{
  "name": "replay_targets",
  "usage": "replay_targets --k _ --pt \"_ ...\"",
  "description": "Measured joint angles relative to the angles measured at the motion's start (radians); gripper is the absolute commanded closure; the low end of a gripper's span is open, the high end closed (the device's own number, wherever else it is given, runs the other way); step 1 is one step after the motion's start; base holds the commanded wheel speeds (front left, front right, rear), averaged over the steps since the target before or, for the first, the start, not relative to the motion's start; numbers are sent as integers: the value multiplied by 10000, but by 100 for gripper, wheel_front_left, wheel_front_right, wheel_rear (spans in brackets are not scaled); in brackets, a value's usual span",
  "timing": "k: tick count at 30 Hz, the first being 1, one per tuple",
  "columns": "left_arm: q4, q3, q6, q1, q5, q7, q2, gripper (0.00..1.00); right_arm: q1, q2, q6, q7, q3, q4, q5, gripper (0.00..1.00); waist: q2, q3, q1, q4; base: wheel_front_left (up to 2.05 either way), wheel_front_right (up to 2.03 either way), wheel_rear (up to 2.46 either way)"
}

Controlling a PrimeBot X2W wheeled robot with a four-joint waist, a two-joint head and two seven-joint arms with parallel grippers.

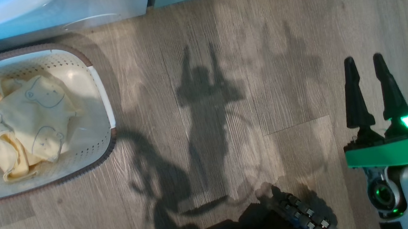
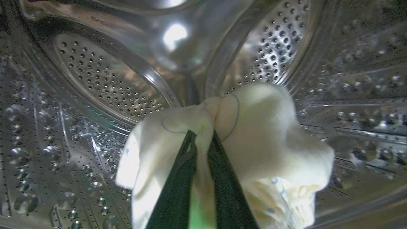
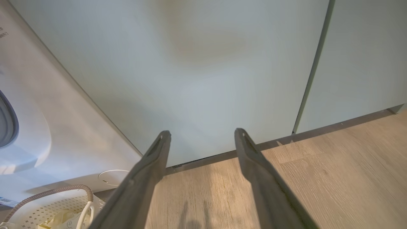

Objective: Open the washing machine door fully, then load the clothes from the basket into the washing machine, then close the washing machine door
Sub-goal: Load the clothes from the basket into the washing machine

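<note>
Loading step: one garment held inside the drum.
The left jaws are pinched shut on a cream garment (image 2: 260, 136) bunched around their tips, with the drum (image 2: 105, 79) wall just beyond. The right jaws stand apart and empty. The basket (image 1: 100, 100), holding more clothes (image 1: 35, 115), lies well to their left. Next, I judge: release, withdraw, fetch another.

Print (image 3: 3, 32) on washing machine (image 3: 38, 105) illegible.
</note>
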Motion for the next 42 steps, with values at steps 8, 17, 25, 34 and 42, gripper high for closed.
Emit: replay_targets --k 8,17,25,34,42 --pt "1490 -25 -284 -133 -130 -798 -48 100 -267 0 0 0 21 -46 0 0 0 142 0 90 0 0 0" --pt "2226 -6 -399 -158 -284 -1427 -297 0 -268 0 0 0 27 -29 0 0 0 108 -2 158 0 0 0" --pt "2660 -92 -336 -170 -362 -2036 -510 0 -273 0 0 0 -50 -12 -23 0 0 -23 -2 229 0 0 0" --pt "2719 -125 -140 655 -430 -2936 -1009 0 -267 0 0 0 -228 -4 -313 0 0 -417 -2 522 0 0 0" --pt "1252 10 460 2544 -936 -3735 -1661 0 -223 -2 0 0 -416 44 -665 0 0 -1016 -2 958 0 0 0"
